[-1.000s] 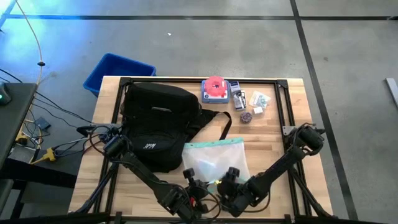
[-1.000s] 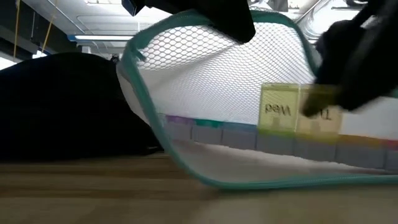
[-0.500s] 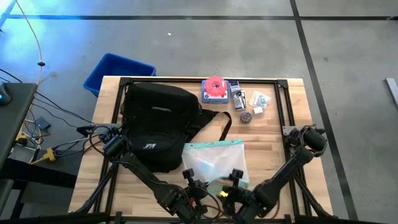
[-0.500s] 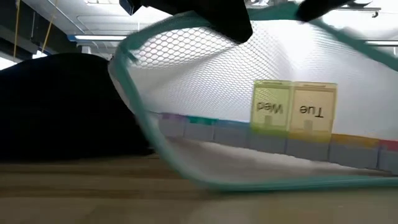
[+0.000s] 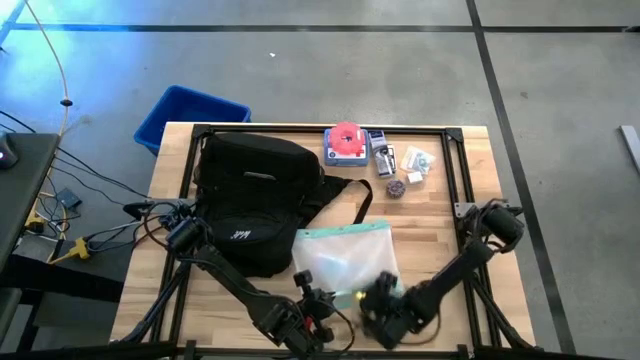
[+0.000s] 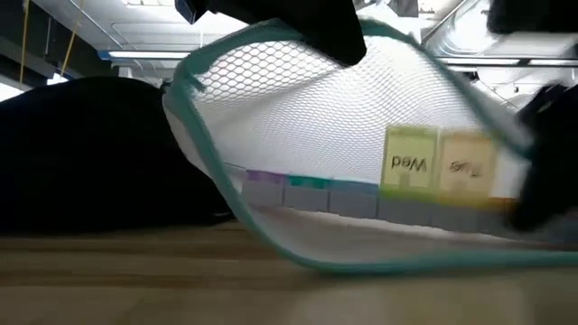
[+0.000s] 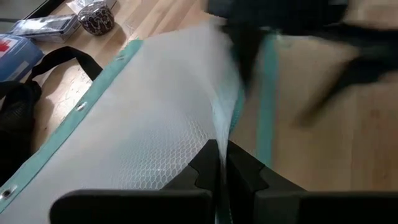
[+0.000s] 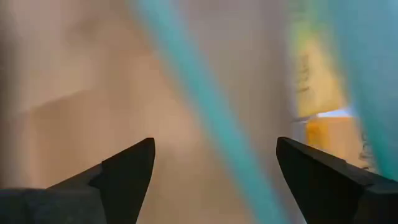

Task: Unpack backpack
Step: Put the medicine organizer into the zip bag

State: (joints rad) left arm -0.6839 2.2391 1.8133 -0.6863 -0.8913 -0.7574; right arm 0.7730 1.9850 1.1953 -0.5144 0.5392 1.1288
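My right gripper [image 5: 378, 296] moved down onto the near edge of the mesh pouch [image 5: 345, 258], fingers spread wide, my left gripper [image 5: 312, 300] clamped on that pouch edge, backpack [image 5: 255, 195] beyond my jaws toward the tabletop's left edge, apart from both.

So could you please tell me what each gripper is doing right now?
Left gripper: shut on the mesh pouch.
Right gripper: open, holding nothing, at the pouch's edge.

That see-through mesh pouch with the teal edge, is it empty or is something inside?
Not empty. Through the mesh pouch, the low view shows a weekly pill organizer inside, with yellow lids marked Wed and Tue.
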